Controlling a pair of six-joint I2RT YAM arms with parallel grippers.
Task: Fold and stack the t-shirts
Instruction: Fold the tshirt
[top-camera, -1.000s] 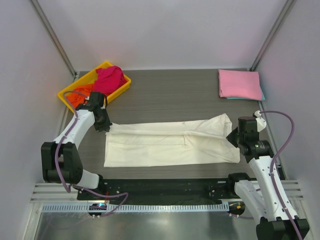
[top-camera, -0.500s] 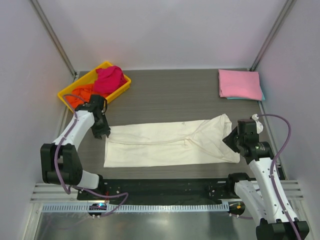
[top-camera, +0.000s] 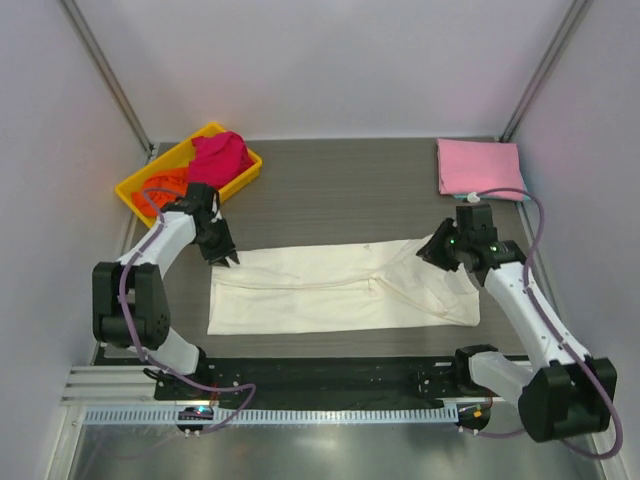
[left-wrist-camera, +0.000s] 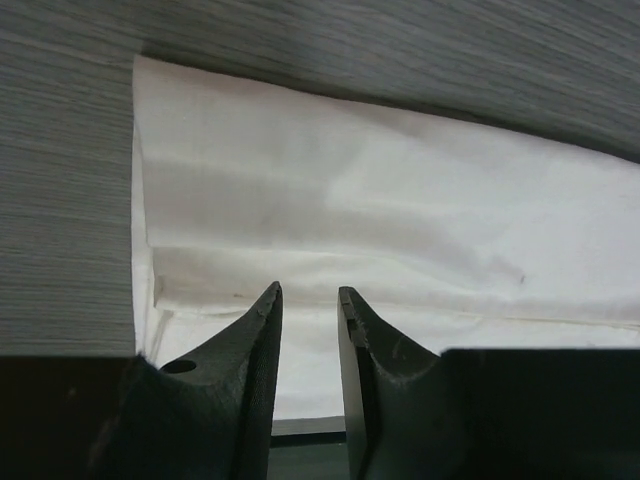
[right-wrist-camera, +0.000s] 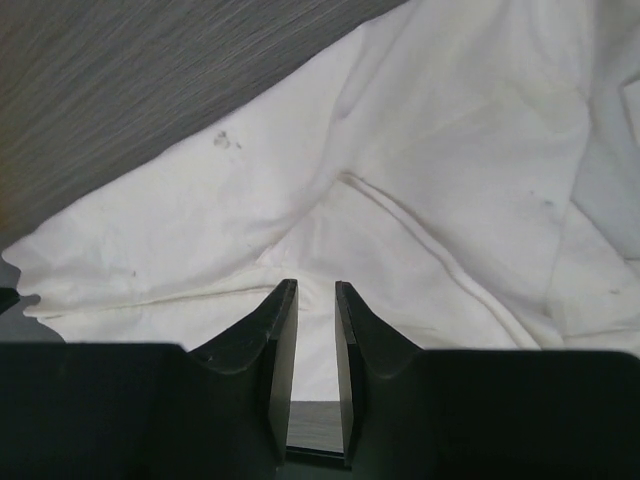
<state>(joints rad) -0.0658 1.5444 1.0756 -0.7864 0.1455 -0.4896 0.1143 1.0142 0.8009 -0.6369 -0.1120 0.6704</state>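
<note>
A cream-white t-shirt (top-camera: 340, 292), folded into a long band, lies flat across the middle of the table. My left gripper (top-camera: 226, 256) hovers at its far left corner, open and empty; in the left wrist view the gripper (left-wrist-camera: 308, 290) points over the cloth (left-wrist-camera: 380, 200). My right gripper (top-camera: 432, 250) hangs over the rumpled right end, open by a narrow gap with nothing between the jaws (right-wrist-camera: 315, 283), white cloth (right-wrist-camera: 420, 180) below. A pink t-shirt (top-camera: 478, 167) lies folded at the far right on a teal one (top-camera: 524, 192). Magenta (top-camera: 220, 158) and orange (top-camera: 155, 195) t-shirts sit crumpled in a tray.
The yellow tray (top-camera: 243, 176) stands at the far left corner. Frame posts rise at both far corners. A black strip (top-camera: 320, 375) runs along the near edge between the arm bases.
Both grippers were shut on the ends of the white shirt's folded-over upper layer and have opened and let it go. The right gripper has moved left and away from me; the left wrist has turned slightly.
</note>
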